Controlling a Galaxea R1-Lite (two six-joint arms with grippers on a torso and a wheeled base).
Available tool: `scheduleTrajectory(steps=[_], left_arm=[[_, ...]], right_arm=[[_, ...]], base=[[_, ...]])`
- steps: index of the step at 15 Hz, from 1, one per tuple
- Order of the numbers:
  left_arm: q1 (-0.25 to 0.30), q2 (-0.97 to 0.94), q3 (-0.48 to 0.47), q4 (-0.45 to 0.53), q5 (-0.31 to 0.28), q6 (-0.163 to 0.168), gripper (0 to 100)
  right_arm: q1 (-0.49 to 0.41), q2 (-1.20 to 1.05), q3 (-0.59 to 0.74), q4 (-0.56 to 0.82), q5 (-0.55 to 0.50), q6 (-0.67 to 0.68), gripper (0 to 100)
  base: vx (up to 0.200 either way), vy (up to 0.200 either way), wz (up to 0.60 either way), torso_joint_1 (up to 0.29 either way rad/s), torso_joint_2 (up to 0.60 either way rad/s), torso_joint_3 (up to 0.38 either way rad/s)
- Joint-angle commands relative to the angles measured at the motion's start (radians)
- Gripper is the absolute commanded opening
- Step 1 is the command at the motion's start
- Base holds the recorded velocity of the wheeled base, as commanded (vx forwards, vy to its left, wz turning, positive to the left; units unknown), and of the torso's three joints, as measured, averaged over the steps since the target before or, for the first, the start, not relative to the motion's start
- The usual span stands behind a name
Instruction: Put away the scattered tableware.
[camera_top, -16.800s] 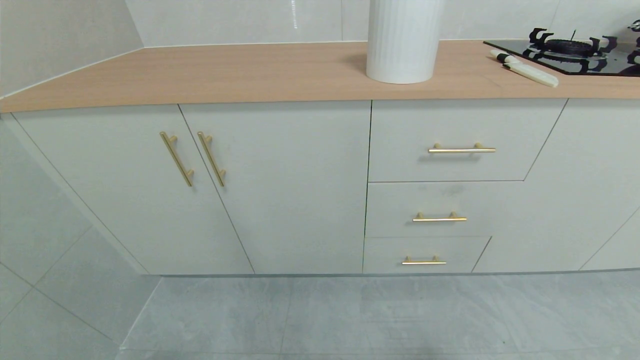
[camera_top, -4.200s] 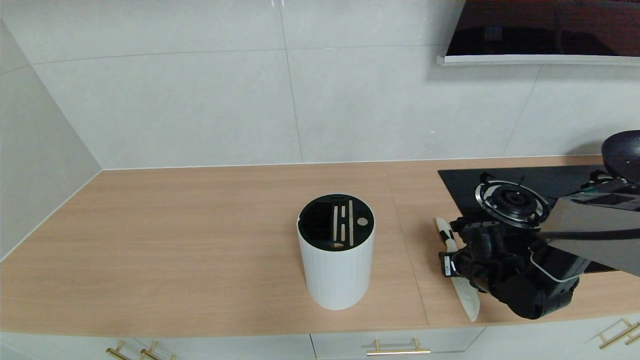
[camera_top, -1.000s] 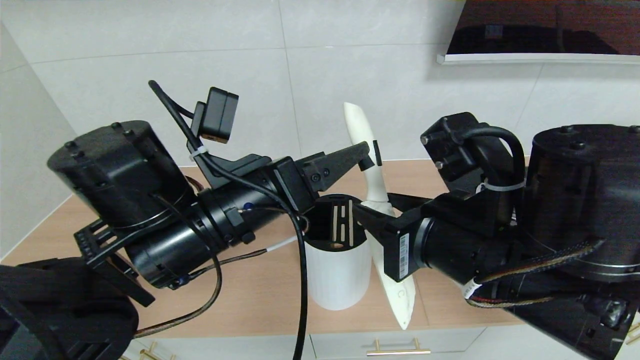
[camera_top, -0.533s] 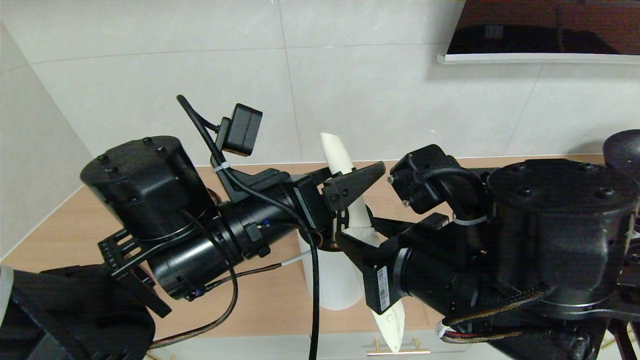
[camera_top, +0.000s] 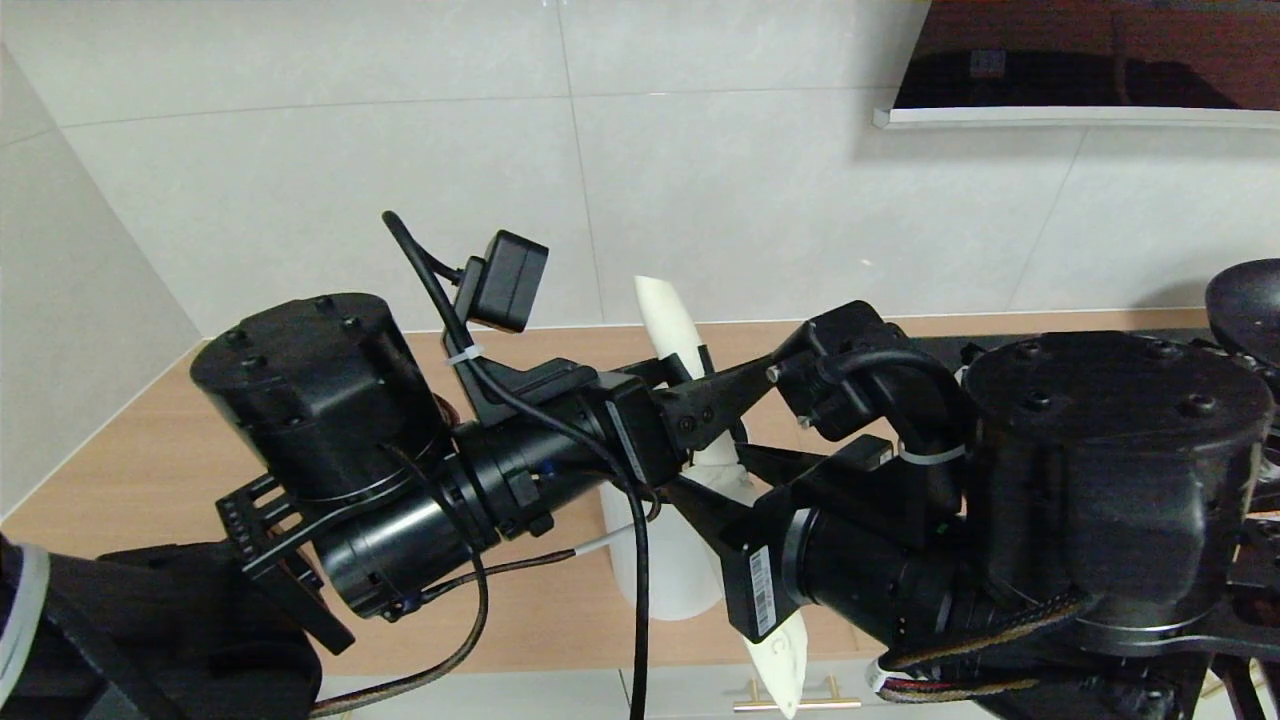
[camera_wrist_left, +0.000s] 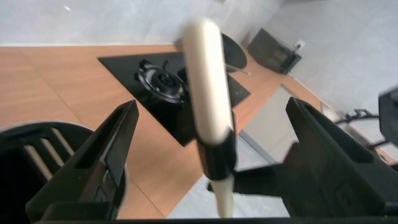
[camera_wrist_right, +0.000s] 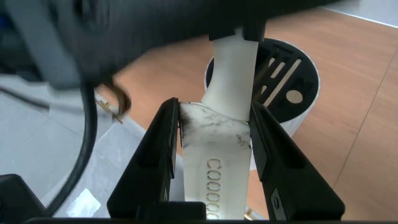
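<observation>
The white knife (camera_top: 668, 318) stands nearly upright in the air above the counter (camera_top: 160, 450), handle up, just in front of the white knife holder (camera_top: 670, 580). The right gripper (camera_wrist_right: 214, 124) has its 2 fingers clamped on the blade. The left gripper (camera_wrist_left: 211, 107) has its fingers spread wide on either side of the handle, not touching it. A stove (camera_wrist_left: 163, 81) sits farther along the counter.

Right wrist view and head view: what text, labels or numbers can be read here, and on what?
knife, on the blade: a row of stamped characters that runs off the picture's edge, not readable whole.
label on the right arm's wrist: a barcode, print too small to read.
No other text.
</observation>
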Motion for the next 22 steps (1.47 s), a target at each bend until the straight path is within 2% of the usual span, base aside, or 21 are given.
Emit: scheduleTrajectory(steps=[1, 4, 13, 14, 17, 19, 21, 22], left_arm=[[-0.006, 0.006, 0.002, -0.002, 0.001, 0.001, 0], [-0.006, 0.015, 0.002, -0.002, 0.009, 0.011, 0], [-0.006, 0.016, -0.004, -0.002, 0.015, 0.011, 0], [-0.006, 0.016, -0.004, -0.002, 0.015, 0.013, 0], [-0.011, -0.008, -0.001, -0.002, 0.02, 0.013, 0], [-0.023, -0.048, 0.001, 0.006, 0.021, 0.027, 0], [-0.018, -0.093, 0.001, 0.046, 0.049, 0.106, 0], [-0.017, -0.11, -0.002, 0.083, 0.09, 0.154, 0]], right_arm=[[0.0, 0.003, 0.001, -0.001, 0.001, 0.0, 0], [0.001, 0.006, 0.005, -0.001, 0.001, 0.0, 0], [0.001, 0.007, 0.014, -0.037, 0.001, 0.0, 0], [0.001, 0.007, 0.013, -0.037, 0.0, 0.0, 100], [0.001, 0.009, 0.025, -0.073, 0.001, 0.003, 100], [0.0, -0.008, 0.059, -0.133, 0.001, -0.006, 100], [-0.014, -0.06, 0.07, -0.134, 0.001, -0.028, 100], [-0.043, -0.088, 0.07, -0.129, 0.004, -0.035, 100]], base=[[0.0, 0.0, 0.0, 0.0, 0.0, 0.0], [0.0, 0.0, 0.0, 0.0, 0.0, 0.0], [0.0, 0.0, 0.0, 0.0, 0.0, 0.0], [0.0, 0.0, 0.0, 0.0, 0.0, 0.0], [0.0, 0.0, 0.0, 0.0, 0.0, 0.0], [0.0, 0.0, 0.0, 0.0, 0.0, 0.0], [0.0, 0.0, 0.0, 0.0, 0.0, 0.0], [0.0, 0.0, 0.0, 0.0, 0.0, 0.0]])
